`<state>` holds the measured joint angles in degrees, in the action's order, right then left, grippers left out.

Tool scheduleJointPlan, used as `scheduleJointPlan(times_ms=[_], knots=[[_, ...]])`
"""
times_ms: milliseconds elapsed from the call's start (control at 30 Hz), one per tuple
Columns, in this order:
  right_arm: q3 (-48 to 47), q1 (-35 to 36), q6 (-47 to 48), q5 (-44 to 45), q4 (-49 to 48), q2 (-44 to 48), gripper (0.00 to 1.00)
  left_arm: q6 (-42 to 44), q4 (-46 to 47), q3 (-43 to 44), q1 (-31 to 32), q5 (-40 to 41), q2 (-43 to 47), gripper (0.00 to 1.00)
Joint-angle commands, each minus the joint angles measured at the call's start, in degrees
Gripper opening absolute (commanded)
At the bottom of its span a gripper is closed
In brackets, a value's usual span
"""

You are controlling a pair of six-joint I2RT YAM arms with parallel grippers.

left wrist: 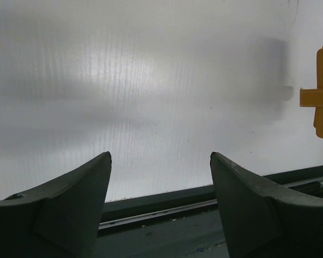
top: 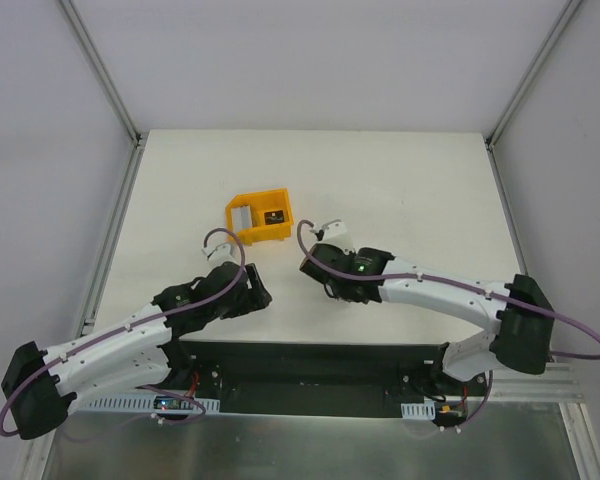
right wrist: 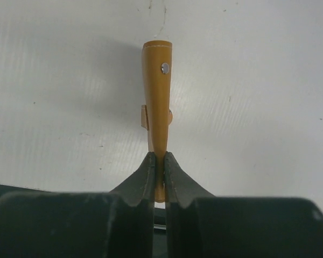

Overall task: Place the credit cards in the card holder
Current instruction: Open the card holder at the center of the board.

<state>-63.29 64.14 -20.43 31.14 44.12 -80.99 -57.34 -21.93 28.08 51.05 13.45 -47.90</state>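
Pinching card holder (right wrist: 157,91) edge-on over bench (right wrist: 269,107) with right jaws; holding left jaws spread, empty. Spotting grey, dark credit cards (top: 242,217) in yellow bin (top: 265,237).

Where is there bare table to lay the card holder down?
Bare: the table strip beyond the yellow bin, and the stretch right of the right pincer. Crowded: between the bin, the held card holder and the left pincer.
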Motion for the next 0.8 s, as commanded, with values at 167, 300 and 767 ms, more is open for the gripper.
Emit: scheduleJointPlan(times_ms=[167,300,767], knots=[[-11.5,7.75,-2.95,5.87,7.3,-15.94,0.13,-1.28,-7.42,-2.67,-5.78,1.4,8.69,0.76],[-14.75,10.12,-3.22,2.89,5.46,-20.16,0.16,-1.28,-8.21,-3.55,-7.71,0.17,10.46,0.76],[-0.28,3.9,-1.99,-14.69,-13.44,-1.38,0.45,-3.75,-10.5,-4.87,-8.24,-0.53,14.68,0.77]])
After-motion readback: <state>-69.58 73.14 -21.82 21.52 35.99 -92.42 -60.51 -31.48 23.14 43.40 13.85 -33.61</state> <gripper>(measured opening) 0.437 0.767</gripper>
